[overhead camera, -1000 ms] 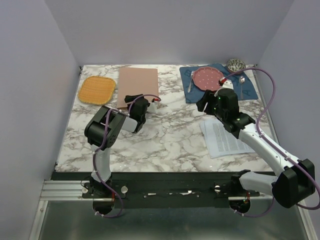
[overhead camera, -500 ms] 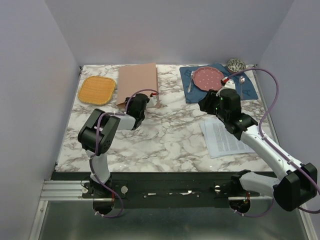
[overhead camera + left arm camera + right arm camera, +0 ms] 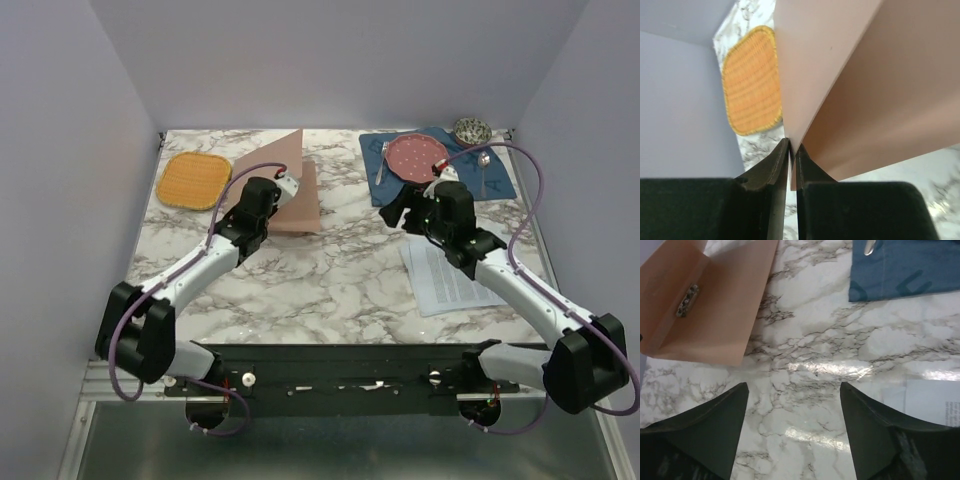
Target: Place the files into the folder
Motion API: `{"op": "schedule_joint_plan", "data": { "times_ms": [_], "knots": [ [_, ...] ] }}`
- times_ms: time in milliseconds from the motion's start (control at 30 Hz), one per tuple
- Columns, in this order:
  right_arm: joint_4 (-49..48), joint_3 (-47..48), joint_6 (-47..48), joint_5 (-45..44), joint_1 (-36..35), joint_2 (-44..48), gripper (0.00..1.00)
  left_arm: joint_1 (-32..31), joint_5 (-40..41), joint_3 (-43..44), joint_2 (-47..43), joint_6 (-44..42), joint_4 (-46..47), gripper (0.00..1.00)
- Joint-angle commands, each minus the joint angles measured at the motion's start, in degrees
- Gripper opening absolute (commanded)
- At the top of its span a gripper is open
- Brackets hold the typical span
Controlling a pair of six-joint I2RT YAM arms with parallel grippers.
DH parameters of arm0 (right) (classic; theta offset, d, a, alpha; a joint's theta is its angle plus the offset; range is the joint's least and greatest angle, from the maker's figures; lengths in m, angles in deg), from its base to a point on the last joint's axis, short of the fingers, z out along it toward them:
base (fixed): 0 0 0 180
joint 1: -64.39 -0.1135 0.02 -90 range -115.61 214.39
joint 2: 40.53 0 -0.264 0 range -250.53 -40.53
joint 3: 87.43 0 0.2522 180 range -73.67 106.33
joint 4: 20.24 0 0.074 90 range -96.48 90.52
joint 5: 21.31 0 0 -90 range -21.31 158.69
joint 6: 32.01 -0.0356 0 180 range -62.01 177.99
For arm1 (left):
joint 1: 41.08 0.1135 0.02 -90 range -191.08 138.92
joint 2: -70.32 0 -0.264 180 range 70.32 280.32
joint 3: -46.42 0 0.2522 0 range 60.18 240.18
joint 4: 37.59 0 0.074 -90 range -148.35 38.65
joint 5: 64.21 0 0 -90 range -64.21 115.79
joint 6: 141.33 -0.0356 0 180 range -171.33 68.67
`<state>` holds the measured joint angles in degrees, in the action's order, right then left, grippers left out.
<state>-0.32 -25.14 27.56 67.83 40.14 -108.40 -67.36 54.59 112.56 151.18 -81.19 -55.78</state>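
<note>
The pinkish-brown folder (image 3: 300,205) lies at the back left of the marble table, half open. My left gripper (image 3: 286,186) is shut on the edge of its front cover and holds that cover up at an angle. In the left wrist view the cover (image 3: 815,60) runs down between the closed fingertips of this gripper (image 3: 791,150). The right wrist view shows the folder (image 3: 715,310) open, with its metal clip (image 3: 687,300) at the spine. My right gripper (image 3: 400,212) hangs open and empty over bare marble (image 3: 794,385). The files (image 3: 450,275) lie flat at the right, their corner (image 3: 932,402) under the right arm.
An orange woven mat (image 3: 193,178) lies left of the folder, also visible in the left wrist view (image 3: 751,90). A blue placemat (image 3: 500,185) at the back right carries a pink plate (image 3: 416,155), a fork (image 3: 382,160) and a spoon (image 3: 483,160). A patterned bowl (image 3: 471,128) stands behind it.
My left arm moved up, its gripper shut on the folder's cover and raised it, so the folder now stands half open. My right gripper has opened wider.
</note>
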Motion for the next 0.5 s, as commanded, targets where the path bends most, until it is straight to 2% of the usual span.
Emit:
{"op": "schedule_joint_plan", "data": {
  "times_ms": [0, 167, 367, 467],
  "knots": [
    [-8.8, -2.9, -4.1, 13.6, 0.1, -4.8, 0.9, -1.1, -7.9, 1.5, -8.0, 12.7, -17.5, 0.18],
    [-18.2, -3.7, -10.5, 22.1, -1.4, -11.6, 0.92, -1.5, -11.0, 2.1, -14.4, 18.9, -25.0, 0.18],
    [-25.6, -0.4, -16.4, 28.4, -5.7, -22.5, 0.88, -1.6, -13.9, 1.9, -19.2, 21.8, -28.7, 0.18],
    [-24.7, 2.6, -17.2, 28.3, -8.3, -27.7, 0.87, -1.6, -14.7, 1.8, -19.9, 22.0, -29.8, 0.18]
  ]
}}
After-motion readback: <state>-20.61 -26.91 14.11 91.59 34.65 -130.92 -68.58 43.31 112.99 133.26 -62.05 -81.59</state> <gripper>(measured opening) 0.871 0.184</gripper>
